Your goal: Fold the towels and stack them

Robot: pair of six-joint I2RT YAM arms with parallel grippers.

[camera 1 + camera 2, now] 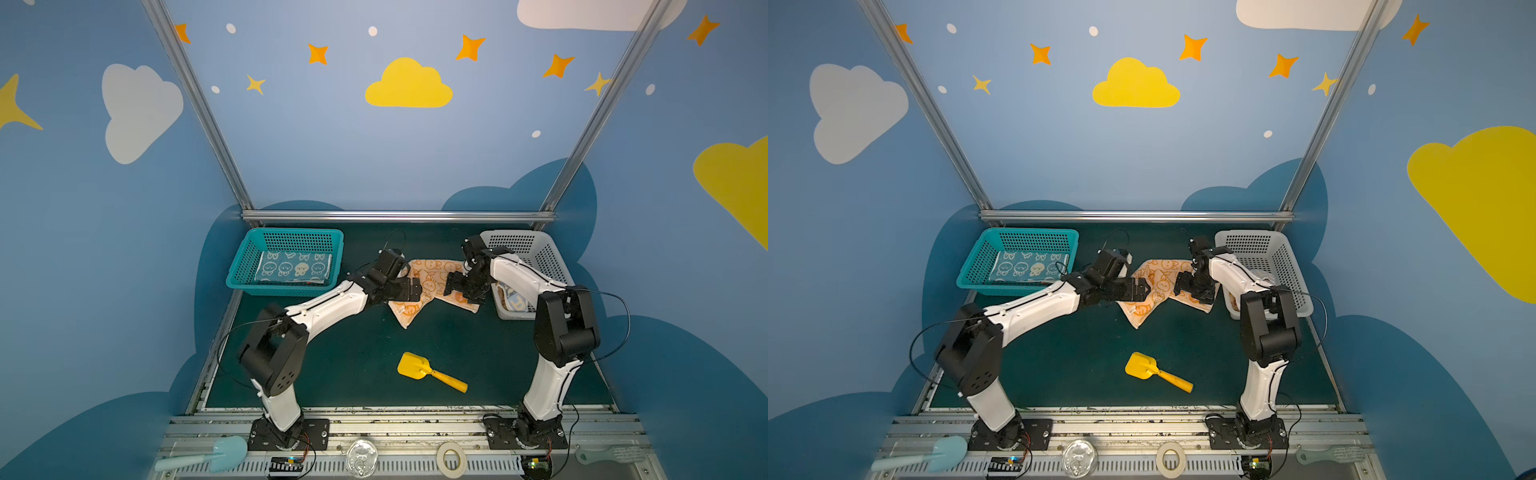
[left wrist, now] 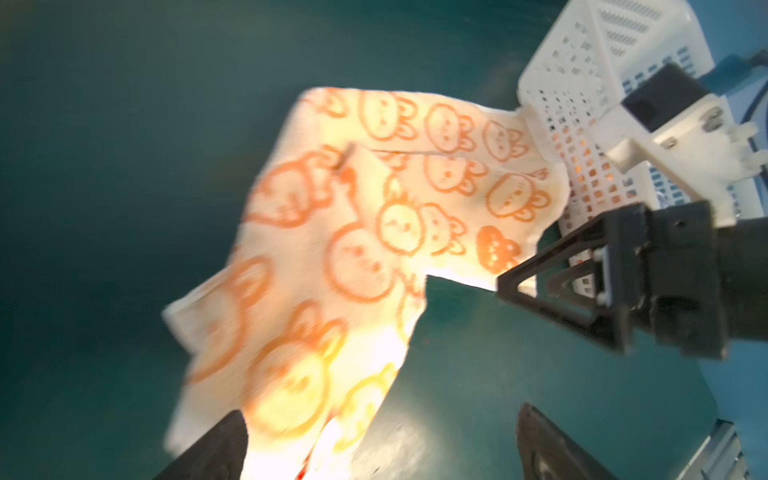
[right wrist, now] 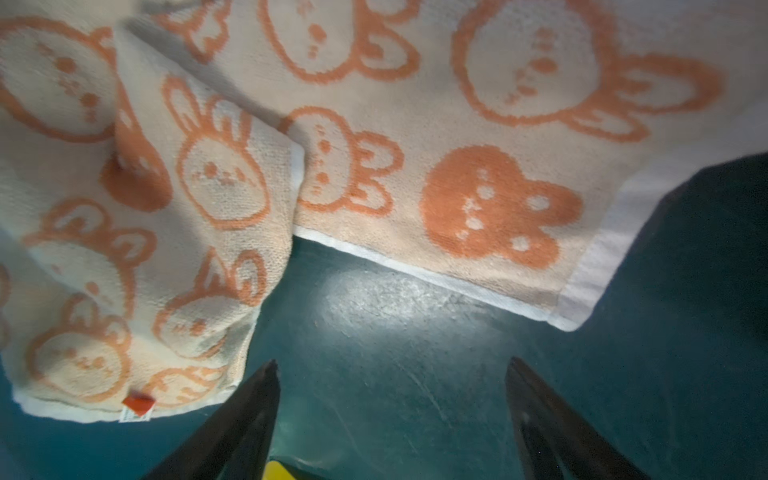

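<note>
The orange towel [image 1: 434, 268] lies rumpled on the bench [image 1: 353, 353] near its back edge, between the teal basket [image 1: 246, 259] at the back left corner and the white basket [image 1: 515, 245] at the back right. A blue towel [image 1: 293, 268] sits folded in the teal basket, so the step in hand looks like the second towel, set down but not yet folded.

The left gripper [image 1: 415, 289] and right gripper [image 1: 451, 286] hover over it from either side, both spread wide and holding nothing.

The next move probably calls for flattening first. One corner is doubled over the middle, so each gripper needs a free corner to pinch before any clean fold.

The right wrist view shows that flap plainly, with a red tag [image 3: 137, 405] at its hem and the far hem lying flat on the bench; the top views show only a lopsided shape. The left wrist view, blurred, shows the towel's edge reaching the white basket's wall. Only the top views show the blue towel.
</note>
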